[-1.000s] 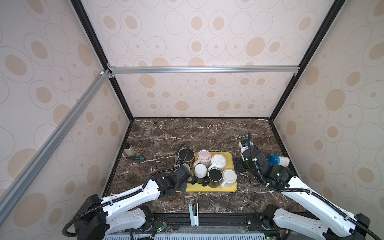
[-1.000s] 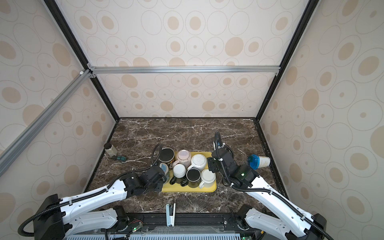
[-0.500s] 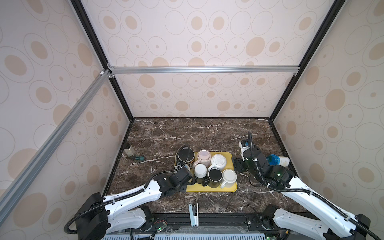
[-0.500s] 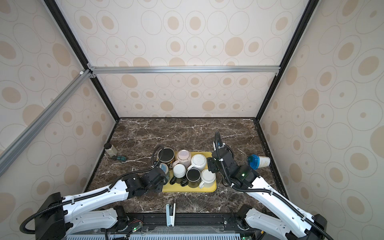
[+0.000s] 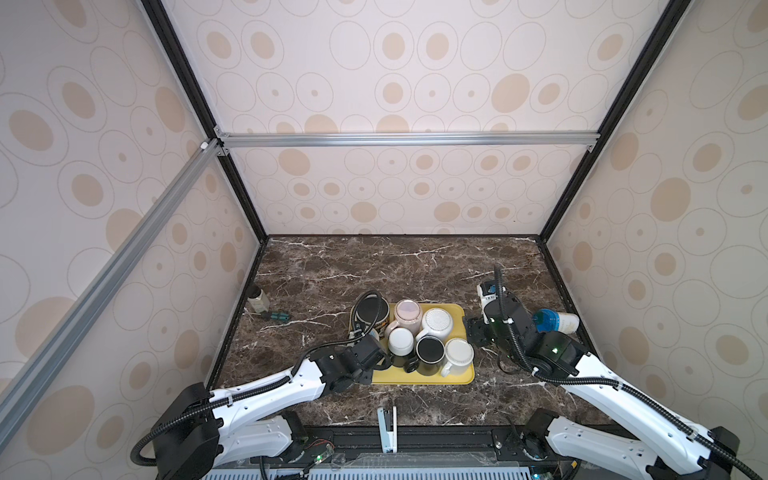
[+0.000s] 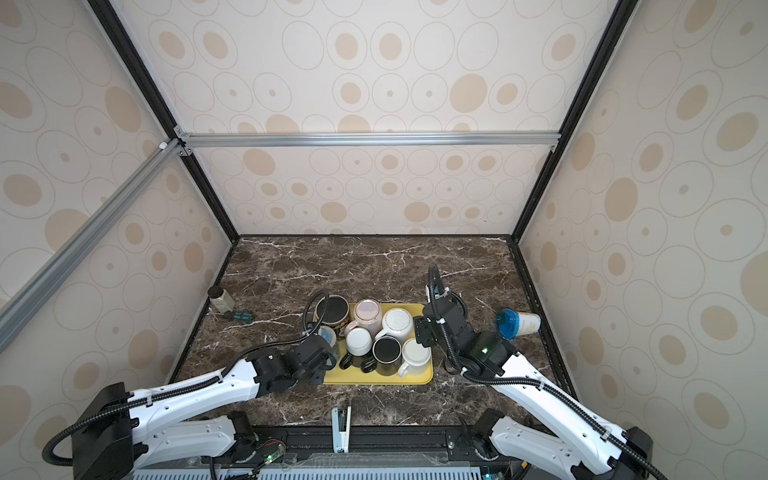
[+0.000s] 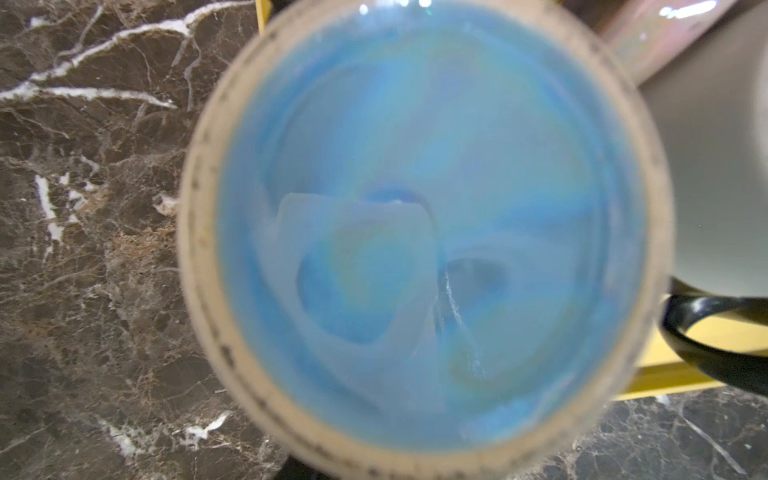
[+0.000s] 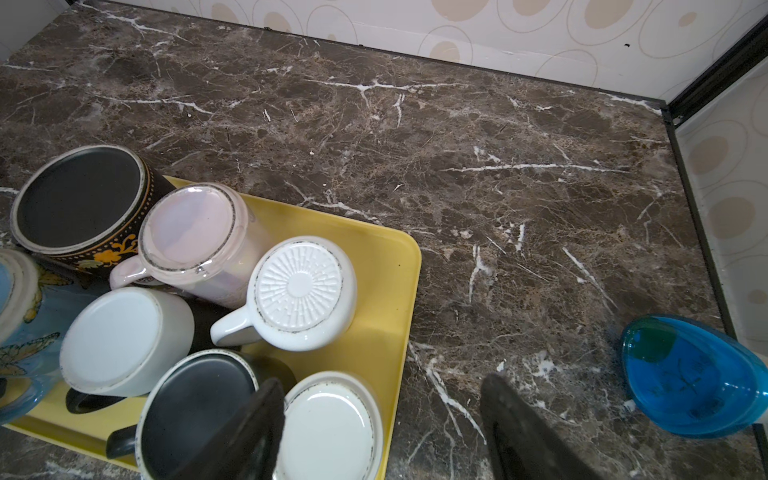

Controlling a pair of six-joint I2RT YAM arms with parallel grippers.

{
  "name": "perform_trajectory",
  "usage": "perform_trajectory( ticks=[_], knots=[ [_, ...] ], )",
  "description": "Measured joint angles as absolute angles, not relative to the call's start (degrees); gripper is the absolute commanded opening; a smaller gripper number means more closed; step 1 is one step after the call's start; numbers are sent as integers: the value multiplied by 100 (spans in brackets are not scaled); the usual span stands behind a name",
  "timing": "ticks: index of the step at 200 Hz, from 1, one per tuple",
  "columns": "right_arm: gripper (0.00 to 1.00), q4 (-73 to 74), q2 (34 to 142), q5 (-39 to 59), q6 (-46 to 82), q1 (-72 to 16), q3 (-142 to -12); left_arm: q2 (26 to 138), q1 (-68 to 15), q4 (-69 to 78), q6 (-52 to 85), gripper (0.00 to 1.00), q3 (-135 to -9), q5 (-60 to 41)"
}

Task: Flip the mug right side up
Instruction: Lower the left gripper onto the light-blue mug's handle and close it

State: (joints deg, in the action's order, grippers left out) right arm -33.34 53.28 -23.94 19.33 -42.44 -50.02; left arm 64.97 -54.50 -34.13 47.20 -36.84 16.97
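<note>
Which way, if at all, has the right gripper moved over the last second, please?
No, it has not moved. In a top view the right gripper hangs open just off the right edge of the yellow tray, exactly as before.

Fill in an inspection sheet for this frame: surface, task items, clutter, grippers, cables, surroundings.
Surface: marble tabletop, no spills seen.
Job's things: blue mug at the left edge of the yellow tray, apparently base up; five mugs base up on the tray; black patterned mug base up at its far left corner.
Clutter: blue-lidded cup on its side, right; small bottle and green-handled tool, left; stapler-like object, front edge.
Grippers: left gripper over the blue mug, jaws hidden; right gripper open, empty, beside the tray.
Cables: left arm cable loops over the black patterned mug; right arm cable clear of the mugs.
Surroundings: dotted wall panels, aluminium frame bar.
</note>
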Motion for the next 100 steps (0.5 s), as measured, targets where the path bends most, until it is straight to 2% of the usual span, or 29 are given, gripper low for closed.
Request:
perform_trajectory(
  ticks=[24,36,100],
  knots=[
    [75,-3336,5328,-2379,1992,-4274,-4980,6375,-5474,-3433,4755,12,-3651,1712],
    [75,-3336,5328,-2368,2018,-4307,-4980,6342,-5474,-3439,4768,0,-3634,1723],
    [74,-3336,5347,-2318,2064,-4462,-4980,6055,-5699,-3610,4762,0,-3601,1702]
  ],
)
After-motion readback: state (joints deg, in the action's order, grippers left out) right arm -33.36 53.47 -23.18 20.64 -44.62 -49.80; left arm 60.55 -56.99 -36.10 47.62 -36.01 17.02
